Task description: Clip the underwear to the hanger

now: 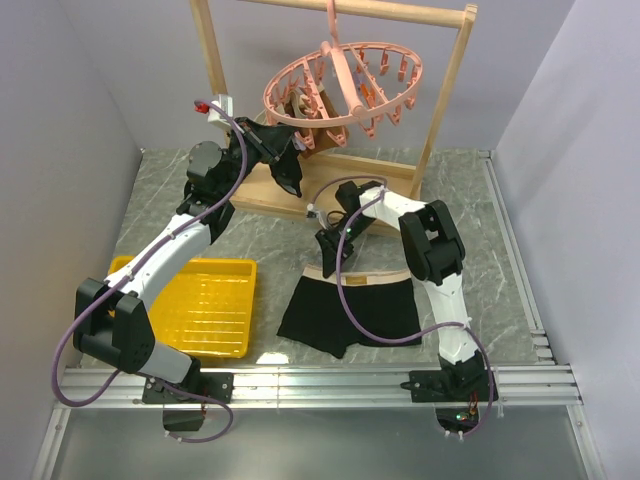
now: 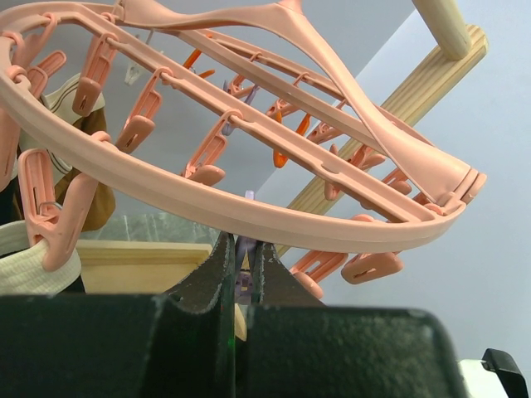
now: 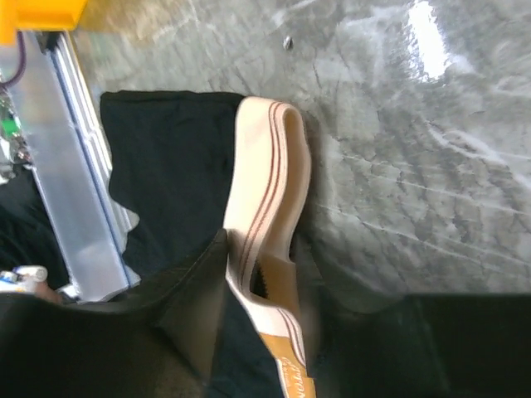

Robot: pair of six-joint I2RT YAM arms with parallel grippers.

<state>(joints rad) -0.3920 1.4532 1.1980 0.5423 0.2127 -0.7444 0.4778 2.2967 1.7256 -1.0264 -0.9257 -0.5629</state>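
Top external view shows the underwear [image 1: 350, 312] lying flat on the table [image 1: 480, 250], just in front of the right arm's base. Its long axis runs left to right. The waistband [image 1: 375, 277] faces the far side, toward the wooden rack [image 1: 440, 110], and the leg openings point back at the near edge. A yellow tray [image 1: 205, 300] sits to its left, a little apart.

The right gripper [image 1: 328, 262] is down at the left part of the waistband. In the right wrist view the band rises in a loop off the table and passes between the two dark fingers [image 3: 195, 282]. One finger lies against the band's edge, and the black fabric spreads away to the side. The jaws stand either side of the band. Whether they already pinch it, I cannot tell.

The hanger [image 1: 335, 124] hangs tilted from the rack's top bar, well above and behind the underwear. The left gripper [image 1: 280, 140] is raised to the ring's near left rim. The left wrist view shows its fingers drawn tightly together just beneath that rim, among the dangling pegs [image 2: 137, 124].
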